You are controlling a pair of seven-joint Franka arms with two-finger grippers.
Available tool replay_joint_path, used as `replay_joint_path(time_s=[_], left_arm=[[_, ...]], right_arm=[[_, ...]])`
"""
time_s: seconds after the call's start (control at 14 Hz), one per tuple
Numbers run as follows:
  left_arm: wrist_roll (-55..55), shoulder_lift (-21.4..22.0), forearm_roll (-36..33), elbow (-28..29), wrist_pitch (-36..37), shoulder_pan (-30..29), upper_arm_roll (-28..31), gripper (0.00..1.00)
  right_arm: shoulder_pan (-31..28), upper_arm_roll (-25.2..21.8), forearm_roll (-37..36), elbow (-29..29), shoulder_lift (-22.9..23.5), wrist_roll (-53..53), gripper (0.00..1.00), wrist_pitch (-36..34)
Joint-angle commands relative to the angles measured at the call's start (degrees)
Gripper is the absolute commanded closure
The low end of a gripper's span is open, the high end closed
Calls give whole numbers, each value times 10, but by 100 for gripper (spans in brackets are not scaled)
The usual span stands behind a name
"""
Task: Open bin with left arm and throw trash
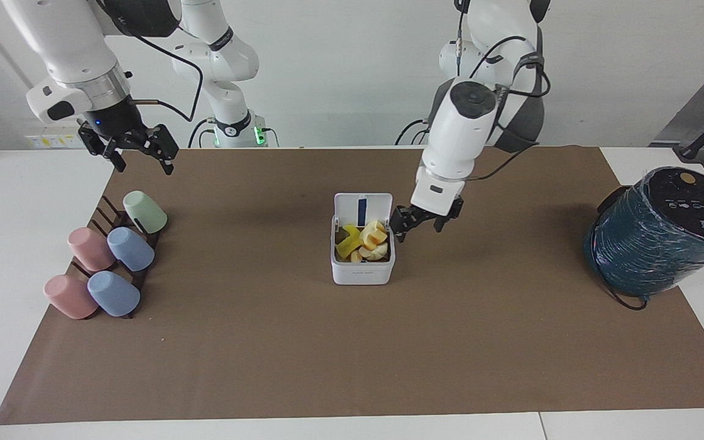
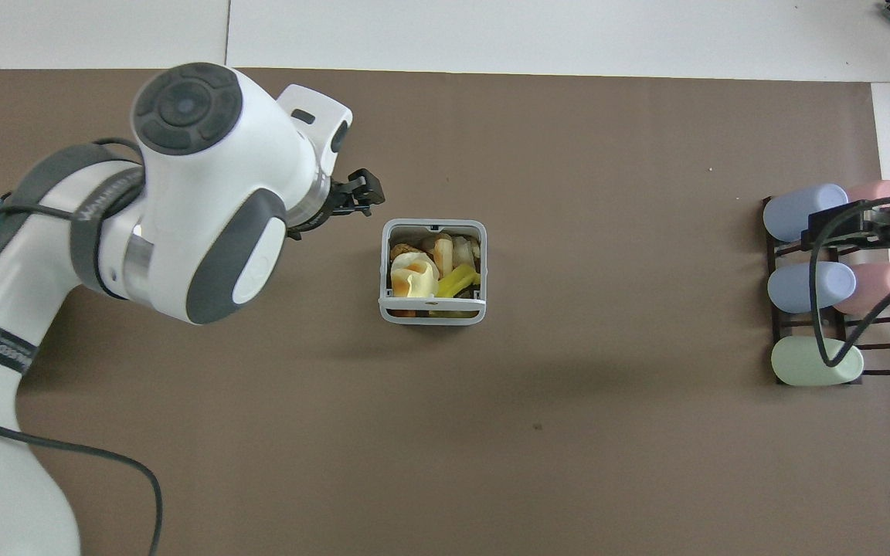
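The bin (image 1: 362, 260) sits mid-surface on the brown mat (image 1: 352, 342), lid (image 1: 363, 209) hinged up on the side nearer the robots, blue strip showing inside it. Trash (image 1: 364, 241) fills the box: yellow-green sponge, cream lump, orange foam bit, all inside the walls, none seen lying on the mat.

Left end effector (image 1: 419, 223) hangs well up to the side of the bin, toward the left arm's end of the surface, off the bin's rim, fingers spread, nothing pinched. So the bin lies sideways from it, toward the right arm's end; any further move on the lid or contents would go that way. Bin is roughly square, no real long axis; the hinge edge runs across the surface, arm end to arm end. Left arm is by far the nearer one.

Right end effector (image 1: 136, 148) is up over the mat's edge near the cup rack (image 1: 117, 244), well apart from the bin, fingers spread & empty; that arm waits.

Judged from this: lid open, trash in, task looks about done, maybe only closing or retreat left

Dark-teal wrapped cylinder (image 1: 660, 232) stands at the left arm's end, not involved
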State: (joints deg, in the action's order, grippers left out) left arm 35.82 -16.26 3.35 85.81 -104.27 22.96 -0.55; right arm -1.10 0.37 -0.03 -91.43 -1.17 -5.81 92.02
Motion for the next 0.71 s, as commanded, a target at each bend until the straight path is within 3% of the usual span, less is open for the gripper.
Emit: replay_joint_path(time_s=[0.0, 0.28, 0.57, 0.64], left_arm=[[-90, 3, -9, -27, 78, -56, -1, 0], [-217, 56, -9, -23, 117, -143, -4, 0], [-255, 90, -17, -22, 158, -182, -3, 0], [-267, 96, -46, -21, 169, -183, -5, 0]], right_arm=[[-5, 2, -1, 0, -8, -2, 0, -14], [9, -21, -2, -12, -16, -2, 0, -13], [22, -34, -1, -13, -16, -2, 0, -11], [22, -33, -1, -12, -16, -1, 0, -11]])
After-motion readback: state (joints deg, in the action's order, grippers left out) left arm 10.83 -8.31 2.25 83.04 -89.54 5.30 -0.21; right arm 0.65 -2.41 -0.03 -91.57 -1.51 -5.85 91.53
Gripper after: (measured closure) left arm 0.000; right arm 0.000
